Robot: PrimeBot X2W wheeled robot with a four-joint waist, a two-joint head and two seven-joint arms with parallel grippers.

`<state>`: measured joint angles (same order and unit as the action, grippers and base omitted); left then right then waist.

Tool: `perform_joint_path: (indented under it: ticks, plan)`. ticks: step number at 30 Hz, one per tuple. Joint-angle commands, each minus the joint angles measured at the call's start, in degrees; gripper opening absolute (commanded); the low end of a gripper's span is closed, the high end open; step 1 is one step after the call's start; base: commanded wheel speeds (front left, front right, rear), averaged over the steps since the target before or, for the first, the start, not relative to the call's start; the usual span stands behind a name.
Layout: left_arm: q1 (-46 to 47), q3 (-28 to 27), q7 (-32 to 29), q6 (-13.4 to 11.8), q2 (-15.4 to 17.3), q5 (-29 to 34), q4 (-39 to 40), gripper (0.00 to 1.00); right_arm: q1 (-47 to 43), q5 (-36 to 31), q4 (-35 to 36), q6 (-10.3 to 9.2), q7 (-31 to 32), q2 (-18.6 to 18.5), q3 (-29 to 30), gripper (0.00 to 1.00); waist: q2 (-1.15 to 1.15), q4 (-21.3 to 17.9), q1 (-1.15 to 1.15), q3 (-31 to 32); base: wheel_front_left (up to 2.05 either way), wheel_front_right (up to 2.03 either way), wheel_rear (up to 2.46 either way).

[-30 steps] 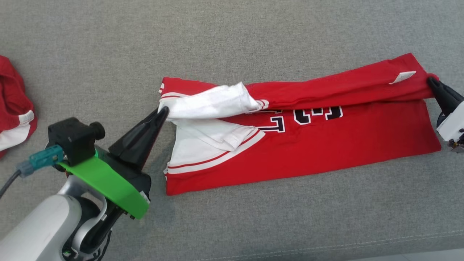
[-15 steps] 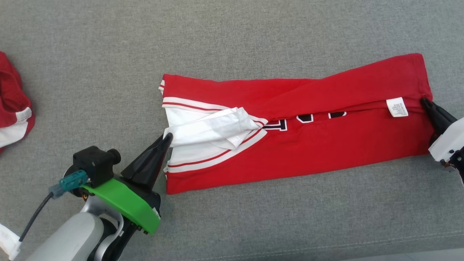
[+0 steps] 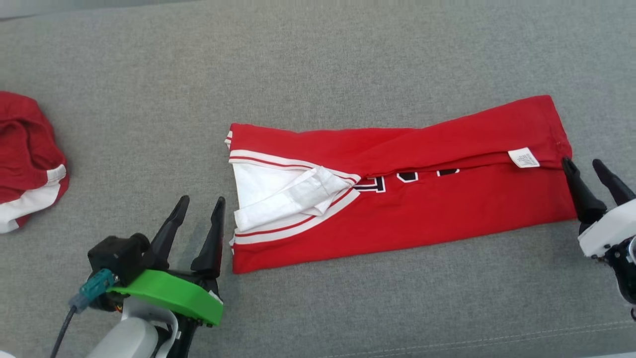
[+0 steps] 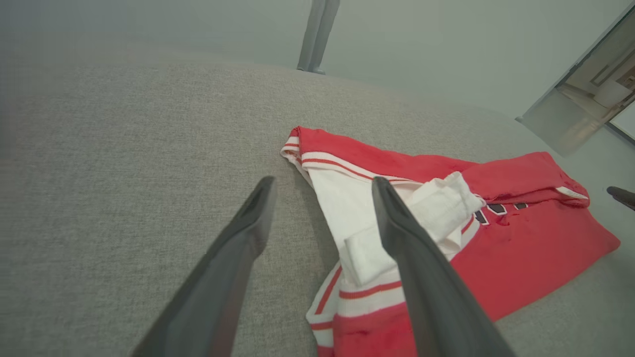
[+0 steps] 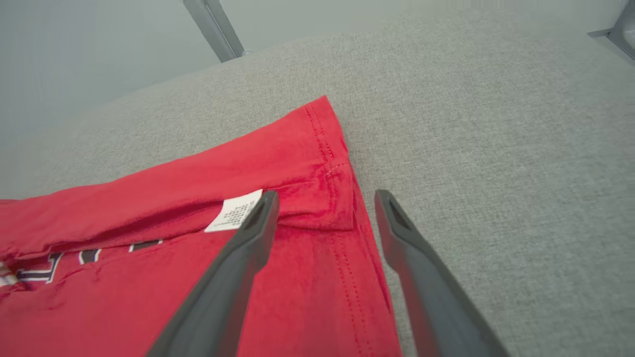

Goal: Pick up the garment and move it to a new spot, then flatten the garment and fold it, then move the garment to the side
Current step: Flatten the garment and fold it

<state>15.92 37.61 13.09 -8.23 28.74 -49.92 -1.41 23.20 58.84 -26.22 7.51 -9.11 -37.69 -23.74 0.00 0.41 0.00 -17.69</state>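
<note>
Red garment [image 3: 397, 199] lies lengthwise across the centre of the grey fabric surface [image 3: 348, 59]. Its far long edge is laid over toward the near side, so the printed letters are half covered. L gripper [image 3: 202, 199]: fingers spread, nothing between them, just beside garment's left end. R gripper [image 3: 582, 161]: fingers spread, empty, at the right end near the white label [image 3: 522, 158]. In the R wrist view one finger sits over the hem; contact cannot be confirmed.

Step in hand (est.): folding, w/ first lengthwise fold laid down. Next move prob. calls for a fresh grip at both ends, w/ equal pull to keep the fold line straight. White sleeve [image 3: 298, 191] is bunched on the left half. It needs flattening or tucking first, else the fold goes lumpy.

Clearance: ample bare surface beyond the garment, and on the near side up to the front seam. Second red garment [image 3: 30, 154] sits well apart at far left; keep any side placement short of it.
</note>
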Motion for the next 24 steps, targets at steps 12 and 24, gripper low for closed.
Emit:
perform_joint_path:
  ticks: [12, 24]
  plan:
    - [-11.0, -7.1, 2.1, -6.4, -9.0, 13.6, -1.8, 1.00, -10.0, -6.8, -0.2, -0.05, -6.2, 6.8, 2.2, 1.00, 0.00, 0.7, 0.00, 10.6, 0.00, 0.00, 0.00]
    - [-17.4, -14.0, 2.1, -1.5, -17.4, 27.7, 0.2, 1.00, -15.2, -10.2, -1.4, -0.04, -6.2, 10.9, 12.5, 1.00, 0.00, 6.3, 0.00, 13.0, 0.00, 0.00, 0.00]
